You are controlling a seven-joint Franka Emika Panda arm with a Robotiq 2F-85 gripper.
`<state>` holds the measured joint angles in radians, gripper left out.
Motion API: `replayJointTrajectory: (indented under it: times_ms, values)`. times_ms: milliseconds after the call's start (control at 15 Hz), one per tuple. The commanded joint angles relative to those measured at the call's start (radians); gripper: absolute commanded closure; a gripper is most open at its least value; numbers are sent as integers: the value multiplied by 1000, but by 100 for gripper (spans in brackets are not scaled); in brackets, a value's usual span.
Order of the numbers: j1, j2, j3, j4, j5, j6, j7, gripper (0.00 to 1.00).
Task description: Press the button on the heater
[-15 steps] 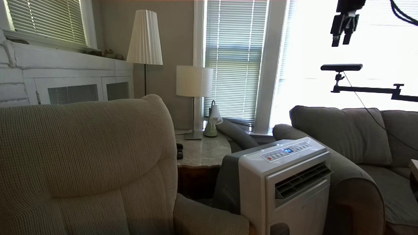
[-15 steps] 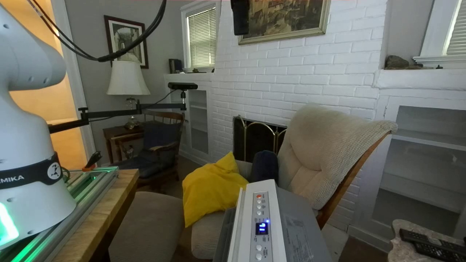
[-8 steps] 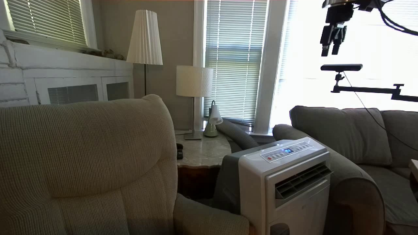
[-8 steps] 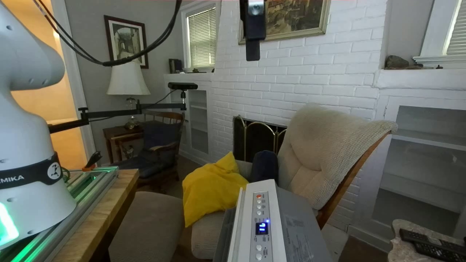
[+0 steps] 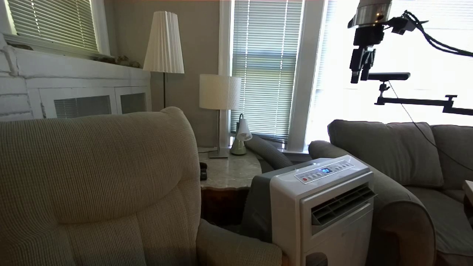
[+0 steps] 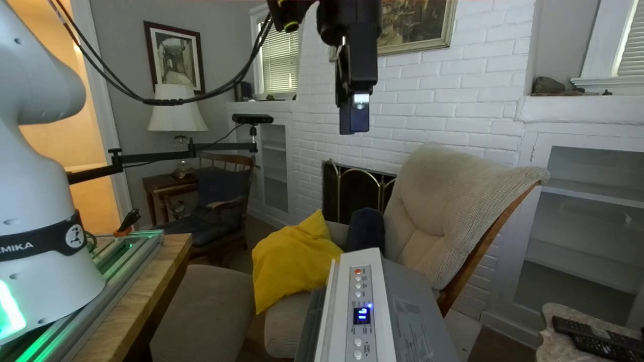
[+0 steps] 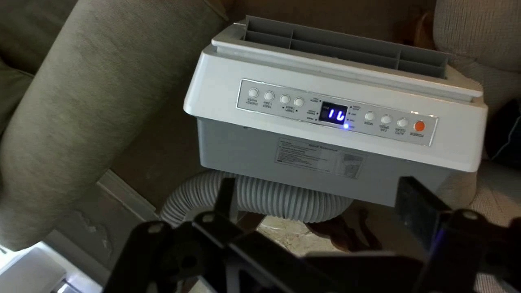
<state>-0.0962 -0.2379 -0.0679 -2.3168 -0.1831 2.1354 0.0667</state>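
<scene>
White heater point(image 7: 338, 136), one: is standing beyond the edge of the wooden counter point(image 6: 146, 286), well apart from it, display point(image 7: 333, 113) glowing blue. Gripper point(image 5: 360, 77), one: is hanging above the heater, fingers point(image 7: 417, 207) spread wide, gripping nothing. Yellow cushion point(image 6: 294, 264), one: is resting off the counter's corner.

In both exterior views the bottom edge crops the heater point(image 5: 306, 210), its button labels point(image 6: 365, 286) too small to read.
</scene>
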Motion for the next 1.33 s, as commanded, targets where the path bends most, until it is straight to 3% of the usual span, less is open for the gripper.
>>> replayJointTrajectory:
  times_ms: [0,267,800,1000,1267]
  values:
    - [21,41,16,-32,9,98,-7,0]
    - [26,95,35,-42,-16,180,38,0]
    - [-14,156,-17,-34,62,-33,170,0]
    - [-34,158,-37,-65,34,-27,222,0]
    - [-38,158,-42,-68,24,-26,193,0]
